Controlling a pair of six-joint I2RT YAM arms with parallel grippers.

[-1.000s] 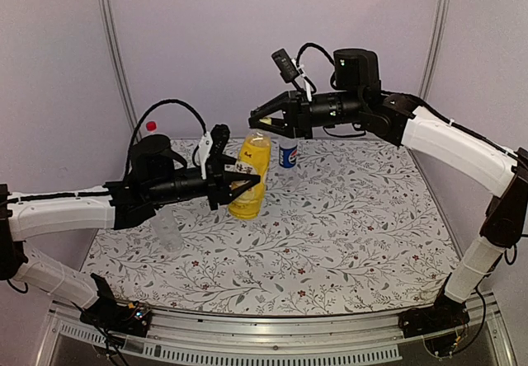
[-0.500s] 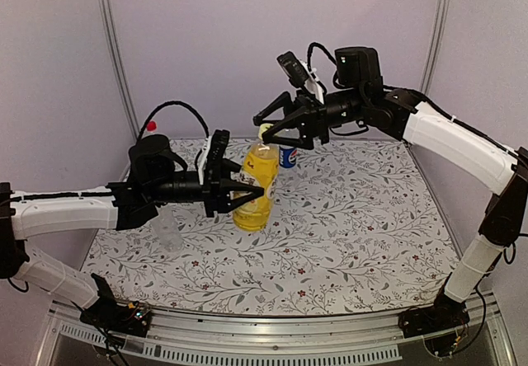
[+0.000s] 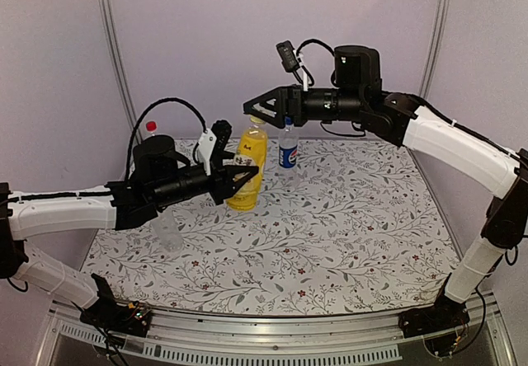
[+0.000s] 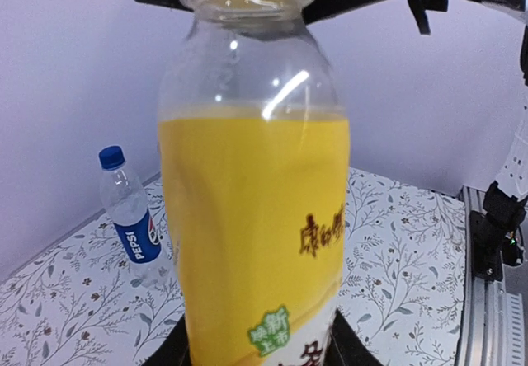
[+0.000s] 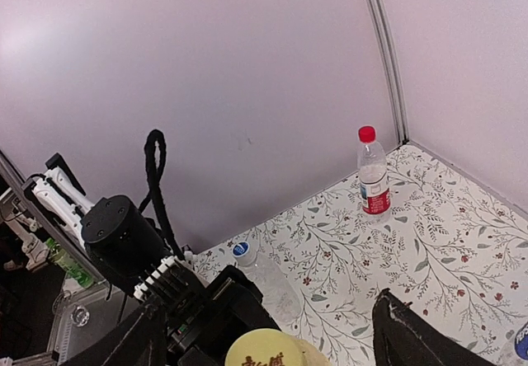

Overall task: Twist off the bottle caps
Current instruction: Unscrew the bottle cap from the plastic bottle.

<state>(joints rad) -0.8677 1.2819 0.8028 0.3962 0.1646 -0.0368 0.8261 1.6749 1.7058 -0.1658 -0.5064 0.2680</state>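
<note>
**Yellow bottle pinched, cap between spread fingers**

The left gripper [image 3: 242, 180] pinches the yellow bottle [image 3: 250, 166] at its lower half, one finger on each side. The bottle is held slightly tilted in the air, well above the flowered cloth [image 3: 346, 218].

The right gripper [image 3: 254, 112] sits directly over the bottle's yellow cap [image 5: 268, 351]. Its fingers [image 5: 403, 337] are spread wide, one on either side of the cap, and neither touches it. The cap is on the neck.

Just beside the yellow bottle, on its right in the top view, stands the blue-label bottle [image 3: 287, 148] – upright, blue cap on. The red-capped bottle [image 5: 373, 176] stands in the far left corner, well apart from the others. The plain clear bottle [image 3: 169, 232] stands under the left arm – its cap, seen from the right wrist, is blue.
</note>
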